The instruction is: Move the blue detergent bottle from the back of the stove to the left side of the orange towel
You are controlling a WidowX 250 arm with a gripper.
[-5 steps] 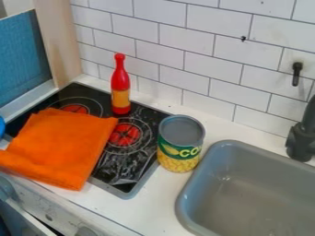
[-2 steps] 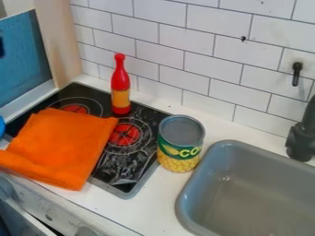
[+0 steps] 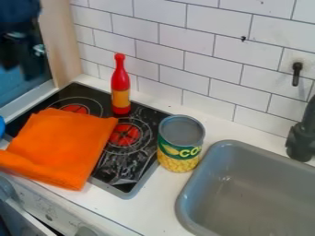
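Sink [image 3: 246, 152], biggest thing here, fills your lower right; its rim is a hard edge, worth clearance on any pass. Black cooktop [image 3: 127, 188] left of it, under the cloth and bottle.

Orange cloth [image 3: 61, 147] lies loosely folded across the cooktop's left and front, partly over a burner, lower edge out on the counter's front. Judged soft: handling it well would mean a steep, gentle descent onto a raised fold, away from the bottle side, several layers pinched, no pressing into the hard top, then a slow straight lift so nothing drags.

Arm [image 3: 18, 11] sits high at your upper left, dark and blurred against the blue panel, gripper [image 3: 18, 57] hanging below, well apart from the bottle and above the cloth's level. You can't tell its grip or whether it has hold of anything.

Corn can [image 3: 179, 150] upright between cooktop and sink. Red bottle [image 3: 120, 90] upright near the cloth's far right corner, slim, likely tippy: keep your sideways sweeps clear.
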